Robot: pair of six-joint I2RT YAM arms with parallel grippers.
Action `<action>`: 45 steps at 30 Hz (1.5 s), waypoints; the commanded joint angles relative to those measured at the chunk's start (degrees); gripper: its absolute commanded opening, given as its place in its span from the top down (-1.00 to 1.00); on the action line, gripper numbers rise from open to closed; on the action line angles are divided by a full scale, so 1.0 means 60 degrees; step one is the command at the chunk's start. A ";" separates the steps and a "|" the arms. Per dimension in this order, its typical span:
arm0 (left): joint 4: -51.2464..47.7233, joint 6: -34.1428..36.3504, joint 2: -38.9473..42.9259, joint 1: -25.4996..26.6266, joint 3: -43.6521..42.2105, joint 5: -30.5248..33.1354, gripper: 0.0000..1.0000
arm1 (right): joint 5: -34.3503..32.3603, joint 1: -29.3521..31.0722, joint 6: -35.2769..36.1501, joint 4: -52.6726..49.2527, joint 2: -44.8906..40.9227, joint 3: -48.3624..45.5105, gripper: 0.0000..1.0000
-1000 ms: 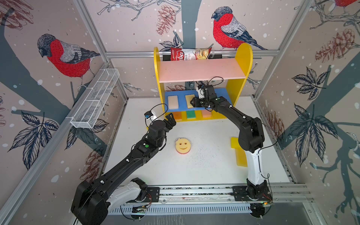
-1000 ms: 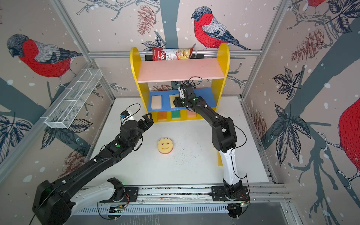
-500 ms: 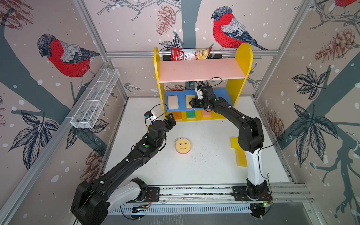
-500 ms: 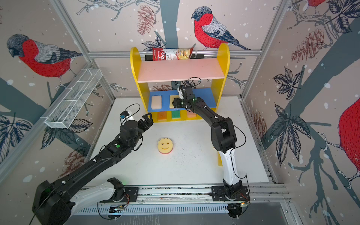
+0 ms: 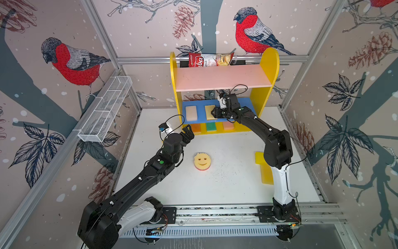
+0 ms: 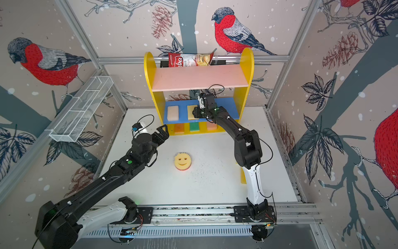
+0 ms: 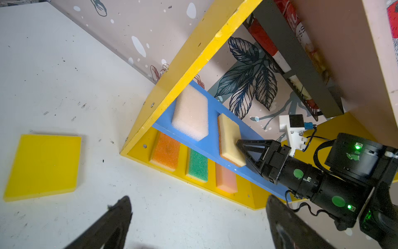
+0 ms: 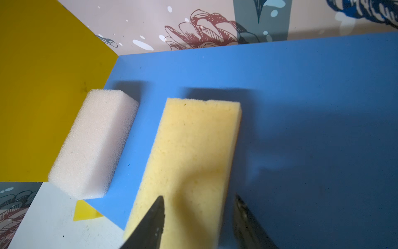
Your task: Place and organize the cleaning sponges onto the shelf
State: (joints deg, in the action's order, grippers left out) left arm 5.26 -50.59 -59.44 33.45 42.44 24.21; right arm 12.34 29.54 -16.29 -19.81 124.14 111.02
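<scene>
The pale yellow sponge (image 8: 189, 151) lies flat on the blue middle board (image 8: 301, 86) of the shelf (image 5: 267, 64), beside a cream sponge (image 8: 94, 142). The right gripper (image 8: 198, 200) straddles its right long edge; whether the jaws pinch it I cannot tell. The left gripper (image 7: 199, 200) hangs wide open over the table (image 5: 226, 183).

We get bright, even overhead light in both top views, soft shadows on the worktop (image 5: 226, 183) and wide-angle bending at the edges, while the right wrist view is dimmer, its near foreground blurred, the sponge (image 8: 189, 151) shadowing the blue board (image 8: 301, 86).
</scene>
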 commanded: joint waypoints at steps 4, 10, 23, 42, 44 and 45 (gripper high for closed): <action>0.0142 0.0090 -0.0039 -0.0024 0.0069 0.0038 -0.92 | 0.0099 0.0048 -0.0024 0.0021 0.0082 0.0114 -0.05; 0.0106 0.0125 -0.0012 -0.0024 0.0090 0.0035 -0.93 | 0.0063 0.0072 -0.0011 0.0006 0.0026 0.0086 -0.10; -0.2844 0.0632 0.1799 -0.0136 0.0115 0.1967 -0.93 | -0.1165 -0.0088 -0.0027 0.0032 -0.1466 -0.0663 -0.27; -0.1774 0.0530 -0.0306 -0.3837 -0.1674 -0.2036 -0.88 | -0.2448 0.0227 -0.2102 0.2732 -0.8220 -0.9339 -0.32; -0.1521 0.0433 -0.0898 -0.3858 -0.1549 -0.2016 -0.86 | -0.2533 0.0219 -0.2165 0.2692 -0.8663 -0.9958 -0.32; -0.1433 0.0415 -0.1116 -0.3867 -0.1486 -0.1970 -0.86 | -0.2605 0.0213 -0.2175 0.2619 -0.8685 -1.0145 -0.32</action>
State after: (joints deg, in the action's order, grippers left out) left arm -8.60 -48.07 -63.75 10.63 32.58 15.55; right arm -1.72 30.72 -27.31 -5.96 73.30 52.58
